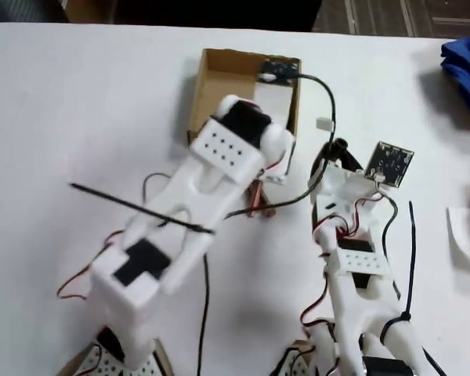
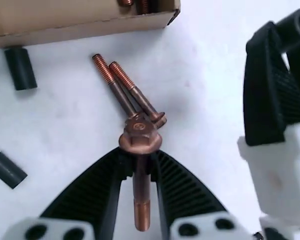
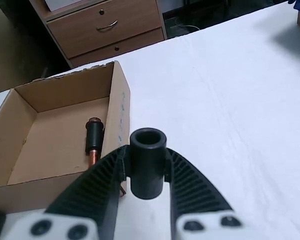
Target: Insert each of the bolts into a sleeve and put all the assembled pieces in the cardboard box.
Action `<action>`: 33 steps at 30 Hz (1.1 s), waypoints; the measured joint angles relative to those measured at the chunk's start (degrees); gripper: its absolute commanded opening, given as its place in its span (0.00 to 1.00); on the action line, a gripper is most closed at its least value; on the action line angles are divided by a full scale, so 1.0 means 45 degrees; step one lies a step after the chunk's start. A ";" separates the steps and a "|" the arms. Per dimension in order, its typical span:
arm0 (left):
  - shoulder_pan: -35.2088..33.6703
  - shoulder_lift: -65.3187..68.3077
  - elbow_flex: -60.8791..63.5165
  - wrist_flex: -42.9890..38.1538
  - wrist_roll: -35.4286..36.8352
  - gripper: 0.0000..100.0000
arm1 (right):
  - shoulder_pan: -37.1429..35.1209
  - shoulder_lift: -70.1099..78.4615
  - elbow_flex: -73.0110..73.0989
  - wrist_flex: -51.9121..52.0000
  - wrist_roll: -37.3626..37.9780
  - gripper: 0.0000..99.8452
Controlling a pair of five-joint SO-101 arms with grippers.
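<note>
Copper bolt (image 2: 141, 175), hex flanged head; black tubular sleeve (image 3: 148, 165)

Open table (image 1: 78, 102) left of cardboard box (image 1: 219, 78), free pass. Box floor mostly bare, one assembled piece (image 3: 94, 137) by a wall. Narrow gap between left gripper (image 2: 140, 151) and right gripper (image 3: 146, 151) with held sleeve (image 3: 148, 175). Two loose bolts (image 2: 137, 92) right at held bolt (image 2: 141, 200) head; two loose sleeves (image 2: 20, 67) on table near box wall. A black cable (image 1: 330, 98) arcs between box and right arm (image 1: 360, 266).
</note>
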 measured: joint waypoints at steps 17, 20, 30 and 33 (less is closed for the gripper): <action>-0.1348 -0.9944 1.6547 -1.6645 -0.1055 0.03 | -0.0449 0.0000 0.0000 -0.0039 0.0000 0.02; -0.1348 -0.9963 1.7094 -1.8735 -0.2286 0.03 | -0.0801 0.0664 0.0000 -0.0938 0.0176 0.02; -0.1172 -1.0002 1.7016 -1.9497 -0.2813 0.03 | -0.0938 0.6877 0.1250 -1.2093 0.3477 0.02; -0.0977 -1.0002 1.6332 -1.9497 -0.2813 0.03 | -0.0938 0.8147 0.1270 -1.4906 0.3614 0.02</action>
